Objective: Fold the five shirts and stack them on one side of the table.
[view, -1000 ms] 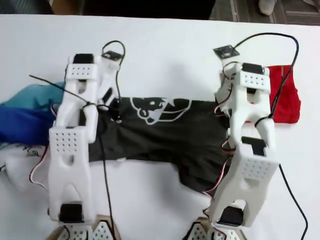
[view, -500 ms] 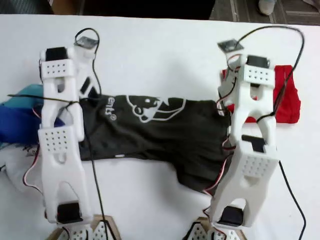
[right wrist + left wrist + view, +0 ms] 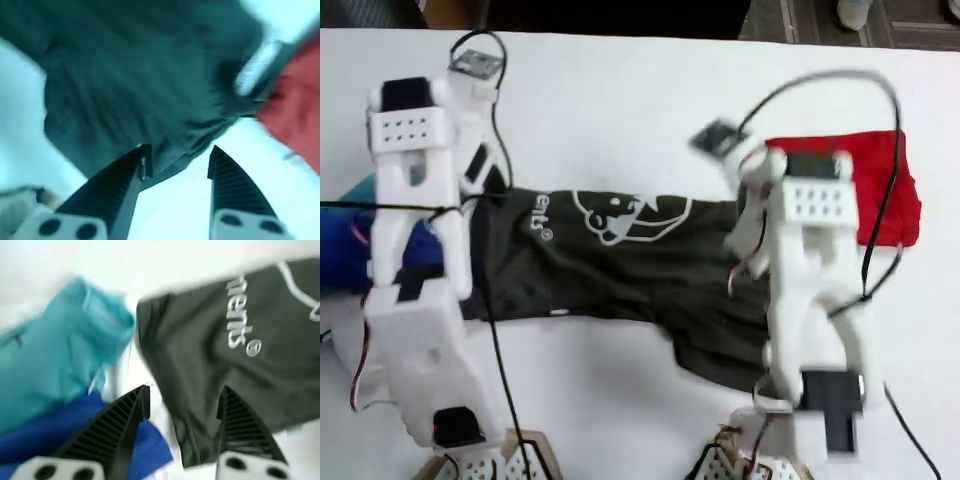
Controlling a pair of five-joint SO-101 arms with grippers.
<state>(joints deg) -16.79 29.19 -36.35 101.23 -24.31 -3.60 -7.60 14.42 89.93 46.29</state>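
The left hand (image 3: 185,392) and right hand (image 3: 180,152) hang open over opposite ends of the black shirt (image 3: 620,270).

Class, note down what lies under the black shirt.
The black shirt lies spread on the white table, which shows along its edges. Whether anything else lies beneath is hidden by the cloth.

— What do the arms look like?
— White plastic shells on the left arm (image 3: 420,320) and the right arm (image 3: 810,290), with grids of small holes (image 3: 405,127) and black motor blocks (image 3: 830,395).
— Cables?
— A black cable (image 3: 840,76) and thin red and white wires (image 3: 357,365). The left gripper (image 3: 185,388) and right gripper (image 3: 180,147) have black ribbed fingers (image 3: 120,425) on white bases.
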